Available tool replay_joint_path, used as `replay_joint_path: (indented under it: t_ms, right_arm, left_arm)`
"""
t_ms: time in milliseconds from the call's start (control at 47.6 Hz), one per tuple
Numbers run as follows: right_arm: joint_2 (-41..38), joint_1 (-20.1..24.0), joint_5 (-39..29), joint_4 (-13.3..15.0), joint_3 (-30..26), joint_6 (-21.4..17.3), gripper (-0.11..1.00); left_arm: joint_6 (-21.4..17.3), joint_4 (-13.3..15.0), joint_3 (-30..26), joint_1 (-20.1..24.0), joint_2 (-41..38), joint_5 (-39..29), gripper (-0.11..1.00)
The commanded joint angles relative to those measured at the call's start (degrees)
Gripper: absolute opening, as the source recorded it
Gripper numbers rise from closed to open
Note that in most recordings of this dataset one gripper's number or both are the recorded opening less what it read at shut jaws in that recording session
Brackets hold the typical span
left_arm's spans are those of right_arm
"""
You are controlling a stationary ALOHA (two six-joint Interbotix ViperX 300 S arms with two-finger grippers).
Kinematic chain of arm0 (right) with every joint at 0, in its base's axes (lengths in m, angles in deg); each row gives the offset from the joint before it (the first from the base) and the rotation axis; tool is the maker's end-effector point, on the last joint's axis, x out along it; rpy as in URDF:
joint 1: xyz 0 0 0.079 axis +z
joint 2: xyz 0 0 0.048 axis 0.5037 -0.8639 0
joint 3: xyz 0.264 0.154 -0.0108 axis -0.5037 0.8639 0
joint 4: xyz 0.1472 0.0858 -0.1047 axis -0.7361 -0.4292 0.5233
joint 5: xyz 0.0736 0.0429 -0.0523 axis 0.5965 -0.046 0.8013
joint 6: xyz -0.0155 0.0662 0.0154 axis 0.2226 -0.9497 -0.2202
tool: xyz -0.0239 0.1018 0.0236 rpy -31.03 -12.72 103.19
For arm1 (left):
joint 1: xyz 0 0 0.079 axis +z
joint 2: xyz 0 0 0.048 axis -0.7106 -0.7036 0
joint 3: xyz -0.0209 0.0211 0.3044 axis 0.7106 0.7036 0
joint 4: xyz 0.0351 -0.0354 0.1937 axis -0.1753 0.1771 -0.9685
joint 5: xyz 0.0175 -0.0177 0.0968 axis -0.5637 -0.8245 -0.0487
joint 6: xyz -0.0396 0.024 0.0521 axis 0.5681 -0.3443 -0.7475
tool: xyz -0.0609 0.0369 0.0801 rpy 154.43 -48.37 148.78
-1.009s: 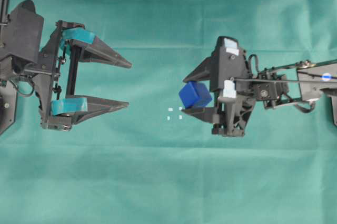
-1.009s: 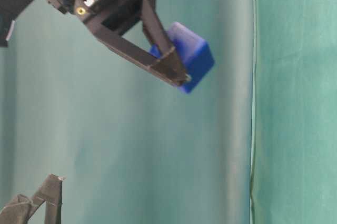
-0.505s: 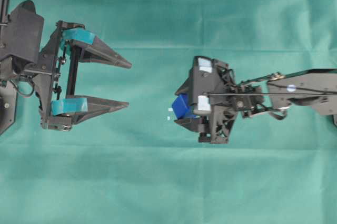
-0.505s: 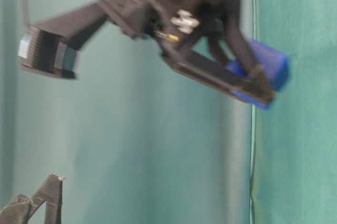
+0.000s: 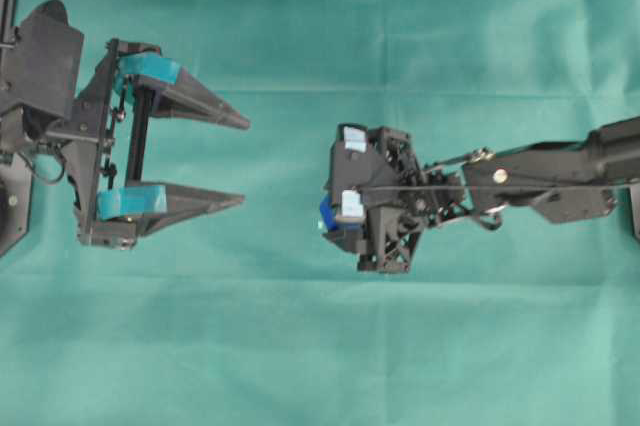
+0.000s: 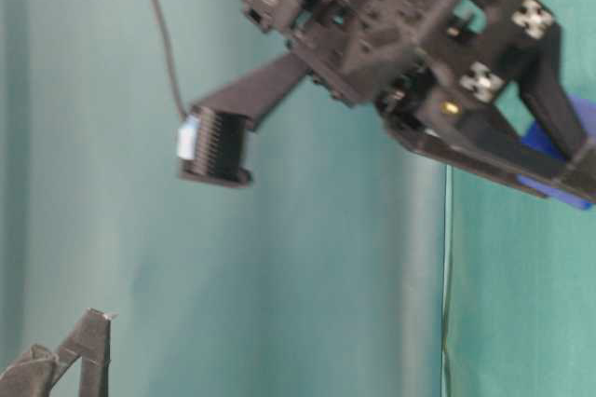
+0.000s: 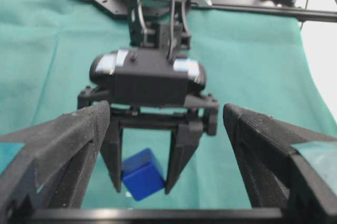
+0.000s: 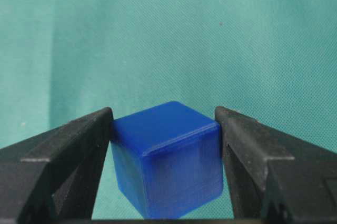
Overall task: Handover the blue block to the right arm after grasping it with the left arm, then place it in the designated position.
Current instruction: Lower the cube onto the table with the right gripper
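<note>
Cloth point(image 5: 320, 346), green and wrinkled, covers the whole work surface and should damp any bounce when the cube is set down. Left arm point(image 5: 60, 146) is parked at the left edge of the overhead view, its teal-taped gripper point(image 5: 240, 161) spread wide with nothing in it. Right arm point(image 5: 540, 166) reaches to the middle, pitched down, with its plain black gripper point(image 8: 164, 145) clamped on the blue block point(image 8: 166, 158), one finger on each of two opposite side faces.

Handling judgement: the block looks rigid, light and smooth, with rounded edges. Flat opposite faces are the sound hold; a corner grip would likely let it twist. In the left wrist view it hangs tilted between the fingers, low over the cloth.

Not determinable: whether the block touches the cloth. From overhead the gripper body hides all but a sliver of blue, and a white mark of the designated position shows just left of the block in that view. The table-level view crops the block at its right edge.
</note>
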Motion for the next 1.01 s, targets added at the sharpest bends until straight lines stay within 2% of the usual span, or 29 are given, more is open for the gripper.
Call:
replay_joint_path:
  t_ms: [0,988]
  right_arm:
    - [-0.18,-0.18,0.44,-0.18,-2.11,-0.09,0.64]
    - [-2.29,-0.18,-2.29,-0.09,-3.16,-0.09,0.64]
  left_arm:
    - [-0.09,0.00,-0.97,0.00,0.35,0.09,1.00]
    - [-0.18,-0.09,-0.97,0.00,0.26,0.00,1.00]
